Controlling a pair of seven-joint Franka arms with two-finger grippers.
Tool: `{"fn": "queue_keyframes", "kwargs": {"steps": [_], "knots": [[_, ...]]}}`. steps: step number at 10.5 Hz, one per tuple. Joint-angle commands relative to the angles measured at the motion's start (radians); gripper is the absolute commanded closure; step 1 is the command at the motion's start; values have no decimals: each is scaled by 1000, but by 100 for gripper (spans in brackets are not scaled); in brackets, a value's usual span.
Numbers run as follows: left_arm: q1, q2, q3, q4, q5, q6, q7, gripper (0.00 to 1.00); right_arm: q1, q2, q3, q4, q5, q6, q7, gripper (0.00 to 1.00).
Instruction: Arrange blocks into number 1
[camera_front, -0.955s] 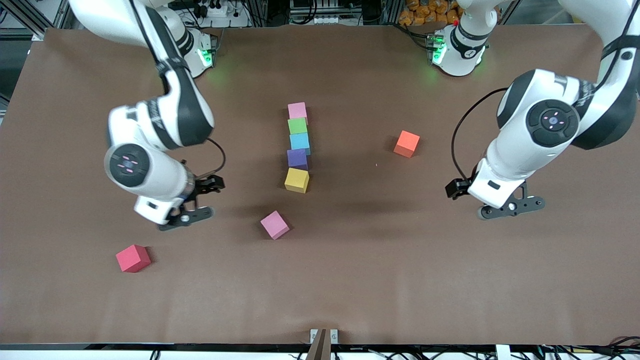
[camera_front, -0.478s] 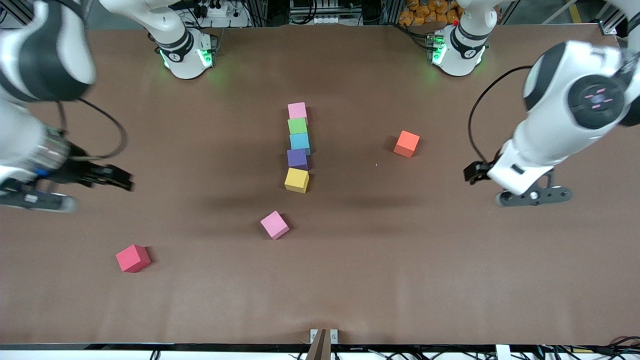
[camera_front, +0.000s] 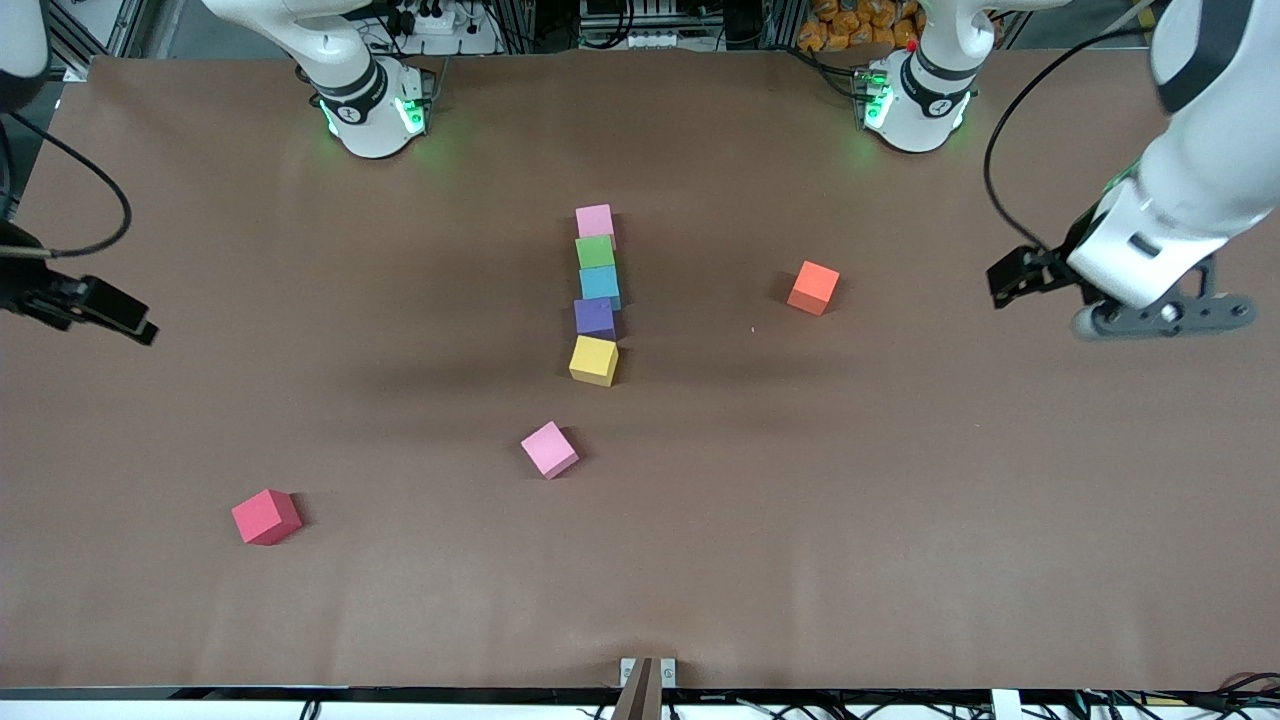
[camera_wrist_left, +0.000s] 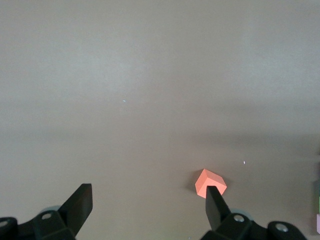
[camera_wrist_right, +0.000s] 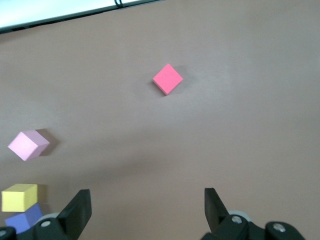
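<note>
Green block (camera_front: 595, 251): front view, and a sliver at the right edge of the left wrist view.

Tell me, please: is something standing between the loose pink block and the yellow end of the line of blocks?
Nothing visible does. The loose pink block lies nearer to the front camera than the yellow block, with only bare table between them. The red cube and the orange cube lie well off that path.

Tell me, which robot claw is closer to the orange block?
Left. The left claw hangs open toward its end of the table from the orange block; the right claw is much farther, at the table's edge.
</note>
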Motion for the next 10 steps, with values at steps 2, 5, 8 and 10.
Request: {"fn": "queue_keyframes", "kwargs": {"steps": [2,5,8,10], "knots": [[-15,-29,39,50,-49,-35,42,0,-56,-131,32,-162,-37,8,-10,0],[-2,-29,63,63,-66,-49,46,0,-121,-124,70,-151,-37,-29,-41,0],[-2,-29,64,101,-60,-68,46,0,-121,-125,70,-148,-38,-33,-41,0],[-12,-29,50,101,-42,-117,71,0,-119,-125,70,-148,-38,-36,-41,0]]}}
